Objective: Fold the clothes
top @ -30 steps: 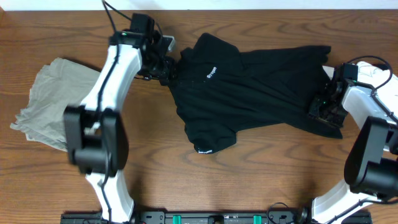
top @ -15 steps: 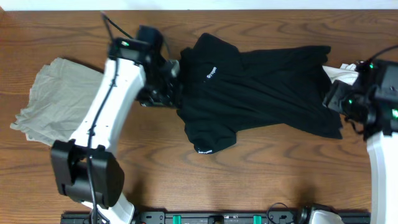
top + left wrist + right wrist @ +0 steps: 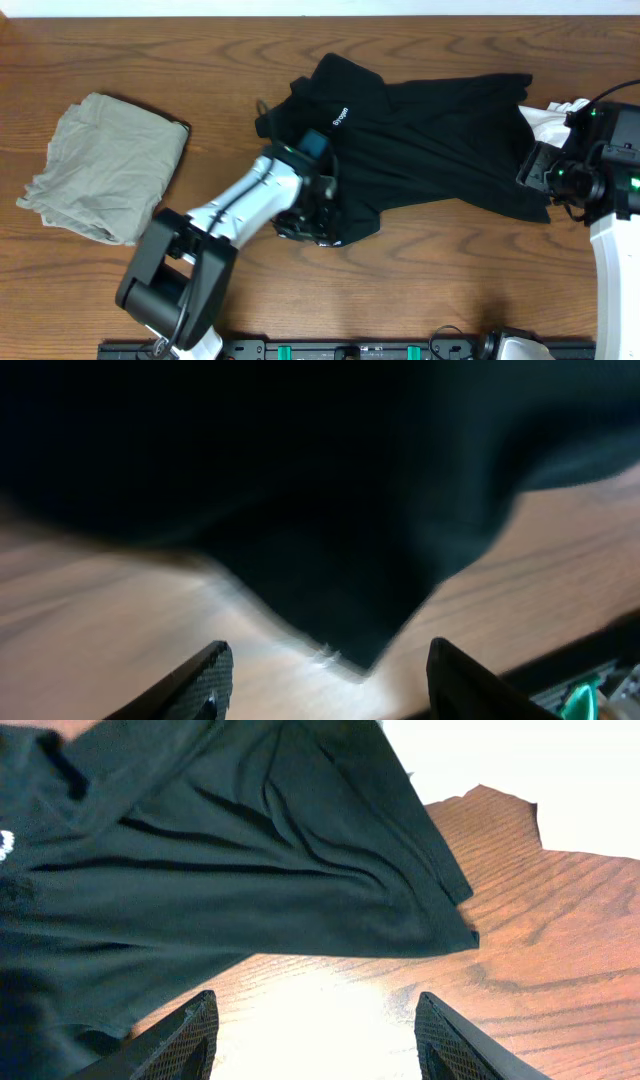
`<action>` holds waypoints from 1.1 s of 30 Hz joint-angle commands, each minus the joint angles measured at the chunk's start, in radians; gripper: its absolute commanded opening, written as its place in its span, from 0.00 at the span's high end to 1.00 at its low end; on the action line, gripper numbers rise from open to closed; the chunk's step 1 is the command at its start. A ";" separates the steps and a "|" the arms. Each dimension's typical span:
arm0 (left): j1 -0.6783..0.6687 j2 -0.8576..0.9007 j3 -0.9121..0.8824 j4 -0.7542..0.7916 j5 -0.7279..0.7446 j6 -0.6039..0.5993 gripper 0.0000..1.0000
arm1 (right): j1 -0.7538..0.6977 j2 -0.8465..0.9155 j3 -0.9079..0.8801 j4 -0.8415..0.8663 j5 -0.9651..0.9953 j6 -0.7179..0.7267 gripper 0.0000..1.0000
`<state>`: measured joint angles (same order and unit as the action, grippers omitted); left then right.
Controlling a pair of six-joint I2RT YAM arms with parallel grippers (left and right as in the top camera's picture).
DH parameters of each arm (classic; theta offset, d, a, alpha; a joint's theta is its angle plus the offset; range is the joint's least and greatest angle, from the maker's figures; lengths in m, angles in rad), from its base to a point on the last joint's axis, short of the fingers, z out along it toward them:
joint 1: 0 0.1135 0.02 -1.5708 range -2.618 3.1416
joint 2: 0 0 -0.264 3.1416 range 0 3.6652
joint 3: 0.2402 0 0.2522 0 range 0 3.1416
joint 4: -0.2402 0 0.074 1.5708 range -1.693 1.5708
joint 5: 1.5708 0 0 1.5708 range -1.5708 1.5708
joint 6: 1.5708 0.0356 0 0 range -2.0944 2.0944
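the left claw (image 3: 330, 665), spread and empty, hangs over the near sleeve of the black shirt (image 3: 420, 140) on the table (image 3: 400, 290). the right claw (image 3: 315, 1020), spread and empty, is by its right end. a grey cloth (image 3: 105, 165) lies left of it.

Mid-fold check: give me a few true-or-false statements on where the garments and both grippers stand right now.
1. The grey-beige garment lies left of the black garment, apart from it. True.
2. The right gripper is clamped on the black garment's hem. False: its jaws stand open over bare table, beside the hem.
3. The white garment lies on top of the black one. False: it peeks out at the black garment's right edge.
4. The left gripper is open at a sleeve corner of the black garment. True.
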<state>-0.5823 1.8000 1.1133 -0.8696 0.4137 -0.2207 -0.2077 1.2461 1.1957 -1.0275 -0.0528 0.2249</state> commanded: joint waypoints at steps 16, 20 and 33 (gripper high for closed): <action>-0.082 0.008 -0.068 0.194 -0.132 -0.141 0.37 | 0.013 0.024 0.001 -0.016 0.003 -0.017 0.39; -0.082 0.008 -0.068 0.220 -0.131 -0.141 0.37 | 0.013 0.024 0.001 -0.016 0.003 -0.017 0.39; -0.054 -0.037 -0.068 0.130 -0.150 -0.092 0.94 | 0.012 0.024 -0.002 -0.031 0.004 -0.016 0.39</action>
<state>-0.6582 1.7988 1.0512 -0.7139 0.2993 -0.3359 -0.2077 1.2678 1.1957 -1.0565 -0.0525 0.2226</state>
